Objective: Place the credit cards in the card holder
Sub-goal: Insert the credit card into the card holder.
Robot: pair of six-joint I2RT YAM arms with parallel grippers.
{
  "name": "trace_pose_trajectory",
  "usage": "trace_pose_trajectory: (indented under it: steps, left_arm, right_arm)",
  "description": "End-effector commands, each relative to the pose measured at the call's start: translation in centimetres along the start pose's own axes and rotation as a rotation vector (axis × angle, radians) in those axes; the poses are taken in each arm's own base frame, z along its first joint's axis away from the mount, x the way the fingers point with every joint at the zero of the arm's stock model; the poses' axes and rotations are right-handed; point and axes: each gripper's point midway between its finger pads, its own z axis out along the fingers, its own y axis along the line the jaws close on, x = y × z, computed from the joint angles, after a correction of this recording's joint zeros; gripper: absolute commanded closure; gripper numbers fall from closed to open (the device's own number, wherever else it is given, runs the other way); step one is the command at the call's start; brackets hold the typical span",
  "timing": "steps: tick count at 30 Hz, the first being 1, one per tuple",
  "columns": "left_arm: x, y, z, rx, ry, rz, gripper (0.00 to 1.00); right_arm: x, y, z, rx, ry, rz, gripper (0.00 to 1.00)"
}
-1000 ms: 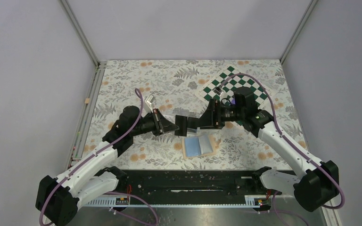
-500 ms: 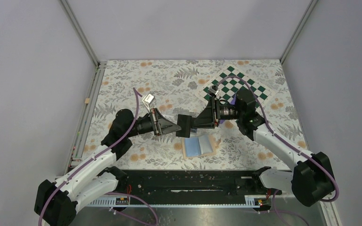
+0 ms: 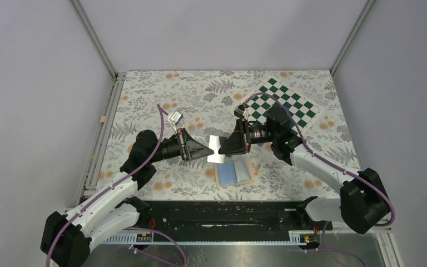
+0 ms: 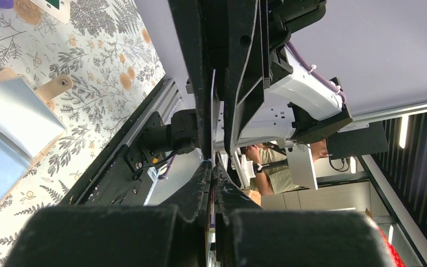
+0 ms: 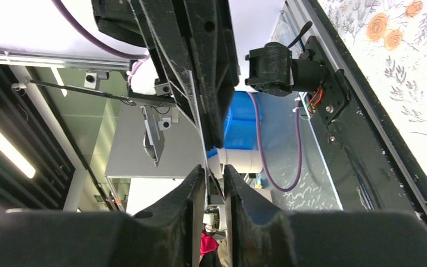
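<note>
My left gripper (image 3: 204, 150) is shut on one edge of a black credit card (image 3: 216, 143) and holds it in the air above the table. In the left wrist view the card (image 4: 212, 128) shows edge-on between my shut left gripper (image 4: 212, 167). My right gripper (image 3: 223, 148) faces it from the right, its fingers (image 4: 199, 67) on either side of the card's far edge. In the right wrist view the right gripper (image 5: 214, 175) stands narrowly open, with the thin card (image 5: 199, 117) near one finger. The card holder (image 3: 234, 172) lies open just below, blue-grey inside up.
A green and white chequered board (image 3: 282, 103) lies at the back right. A small purple thing (image 3: 267, 146) sits partly under the right arm. The card holder (image 4: 11, 130) also shows at the left of the left wrist view. A black rail (image 3: 222, 214) runs along the near edge.
The right arm has moved left up to the left gripper, and its jaws have narrowed around the card. The left gripper has stayed shut on the card, nearly still.
</note>
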Motion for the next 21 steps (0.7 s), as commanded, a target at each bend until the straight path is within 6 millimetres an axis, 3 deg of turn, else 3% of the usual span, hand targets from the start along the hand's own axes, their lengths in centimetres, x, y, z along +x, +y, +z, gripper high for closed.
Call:
trace_pose_trajectory:
  steps: [1,5,9,12,17,21]
  left_arm:
    - [0.0,-1.0,-0.2,0.051,0.002,0.032,1.00]
    - [0.2,-0.7,-0.2,0.046,0.007,0.027,0.95]
    - [0.1,-0.3,0.0,0.031,0.010,0.028,0.66]
    - [-0.1,0.5,0.2,-0.005,0.008,0.027,0.53]
    - [-0.8,3.5,0.7,-0.141,-0.013,0.007,0.49]
    - [-1.2,7.0,0.7,-0.322,-0.008,0.000,0.55]
  right_arm:
    - [-0.8,2.9,0.7,-0.072,-0.001,-0.072,0.79]
    - [-0.6,3.0,0.8,-0.080,0.009,-0.066,1.00]
    - [-0.3,1.9,0.6,-0.022,0.014,-0.062,1.00]
    - [-0.2,-0.4,0.0,0.102,-0.025,-0.045,1.00]
    - [-0.8,-4.9,-3.1,0.319,-0.135,-0.033,1.00]
    - [-0.7,-8.4,-6.4,0.458,-0.197,0.036,1.00]
